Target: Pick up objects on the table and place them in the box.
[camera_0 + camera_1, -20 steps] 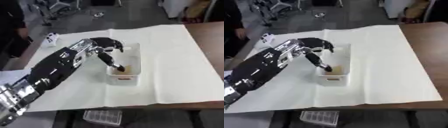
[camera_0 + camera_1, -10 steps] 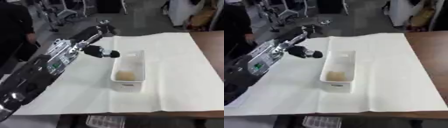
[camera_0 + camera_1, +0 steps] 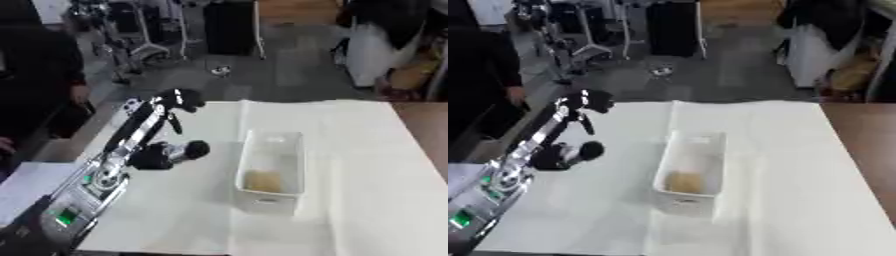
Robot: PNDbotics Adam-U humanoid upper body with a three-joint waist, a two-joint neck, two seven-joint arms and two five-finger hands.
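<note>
Left eye view: the robot's left arm point(image 3: 114, 155) runs up from the lower left corner across the white-covered surface point(image 3: 367, 150). The left hand point(image 3: 171, 102) shows at the far end of the arm, near the far left edge of the cloth, well apart from the box point(image 3: 271, 170). It is dark and blurred, so I cannot tell how far its fingers are spread, nor whether they hold anything. The hand's dark rounded thumb tip sits lower down, just left of the box without touching it. The white box stands upright near the middle of the surface, its long side running away from the robot. Inside it, toward the near end, lies a tan object point(image 3: 261, 180) on the box floor.

Right eye view: the same layout, shifted a little. The left hand point(image 3: 588, 102) hangs over the far left part of the cloth, and its fingers again cannot be read. The box point(image 3: 693, 172) stands to its right with the tan object point(image 3: 682, 181) resting inside near the closer end. The right hand shows in neither view
</note>
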